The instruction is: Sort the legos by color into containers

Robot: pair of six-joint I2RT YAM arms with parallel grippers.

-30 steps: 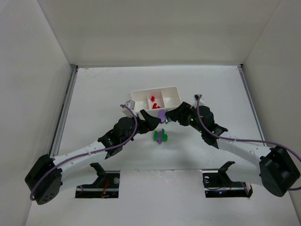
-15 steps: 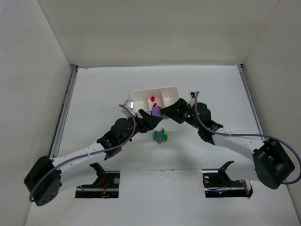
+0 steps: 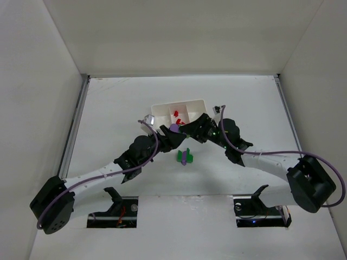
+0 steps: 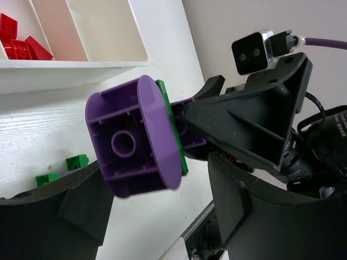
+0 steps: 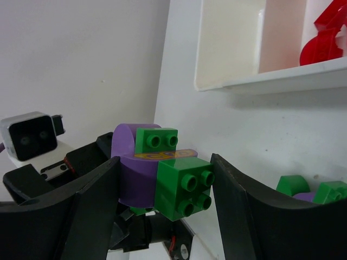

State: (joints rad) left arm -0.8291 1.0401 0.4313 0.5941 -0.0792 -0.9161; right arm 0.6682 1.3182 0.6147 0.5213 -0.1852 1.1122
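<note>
The white surface [image 3: 108, 108] carries a white tray [image 3: 161, 115] and, near its front, a small cluster of green and purple bricks [image 3: 185, 156].

One white tray [image 3: 179, 103] has three compartments [image 4: 108, 27]. Three red bricks [image 4: 37, 49] sit in one compartment. One purple rounded piece [image 5: 135, 173] is joined to two green bricks [image 5: 184, 187]. On the tabletop [image 3: 119, 103] lie two loose green bricks [image 4: 77, 161] and one purple brick [image 3: 184, 157]. There are two robot arms [image 3: 103, 173].
</note>
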